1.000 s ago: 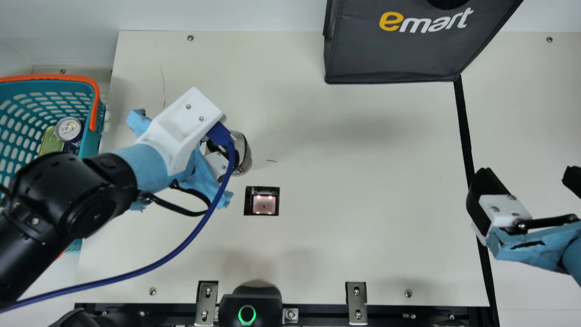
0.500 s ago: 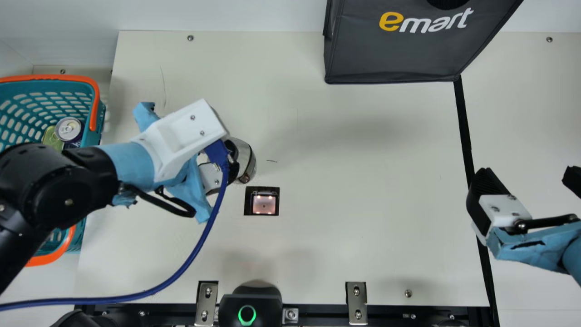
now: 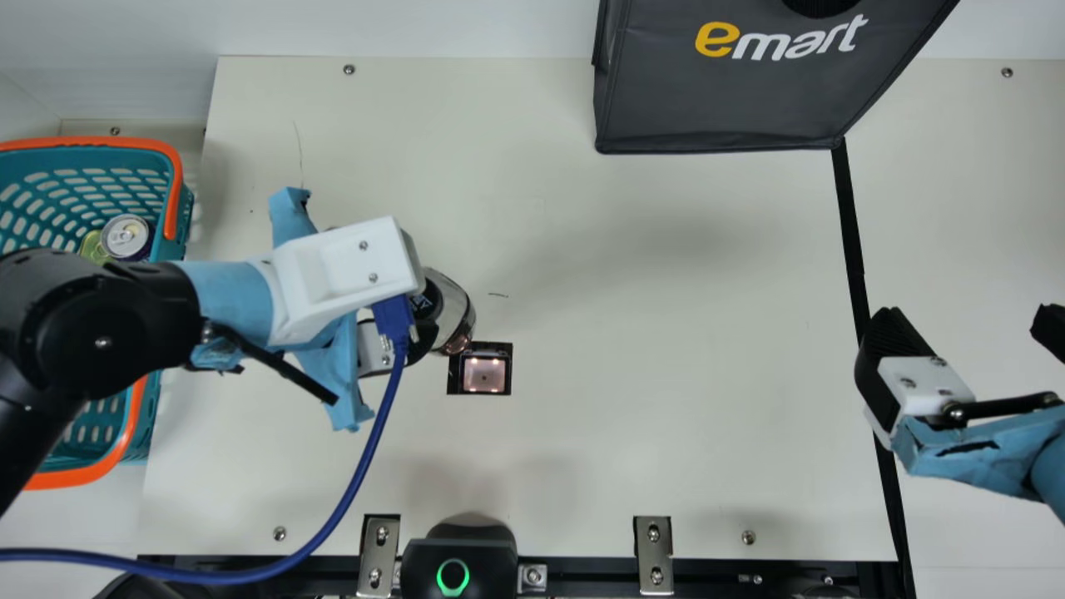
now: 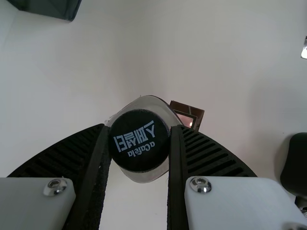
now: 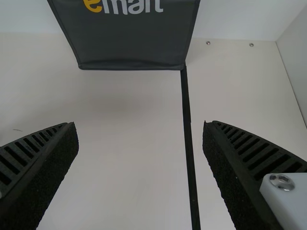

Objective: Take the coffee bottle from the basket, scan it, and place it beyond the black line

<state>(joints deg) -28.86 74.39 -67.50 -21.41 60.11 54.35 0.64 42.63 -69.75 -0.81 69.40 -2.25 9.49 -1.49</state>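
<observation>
We had the coffee bottle (image 3: pixel 456 314) between the fingers of our left gripper (image 3: pixel 426 301), its pads clamped on either side of the black cap (image 4: pixel 139 140). The bottle's clear, rounded, glossy body showed just past our fingertips; whether its base touched the table, we could not tell. White print stood out on the round, matt cap. Just beside our hold sat the square scanner (image 3: pixel 483 374), a pinkish lit panel in a dark frame, one corner overlapped by the bottle in the main view.

Behind that grip was the teal plastic basket (image 3: pixel 173 200), slotted, orange-handled, with a metal-topped can (image 3: pixel 126 237) inside. Well ahead of it ran the black line (image 3: pixel 849 225), near our right gripper (image 3: pixel 969 324), whose ribbed fingers stood wide apart with nothing between them. Farther out from both hands, the dark fabric bag (image 3: pixel 732 100) bore yellow and white lettering.
</observation>
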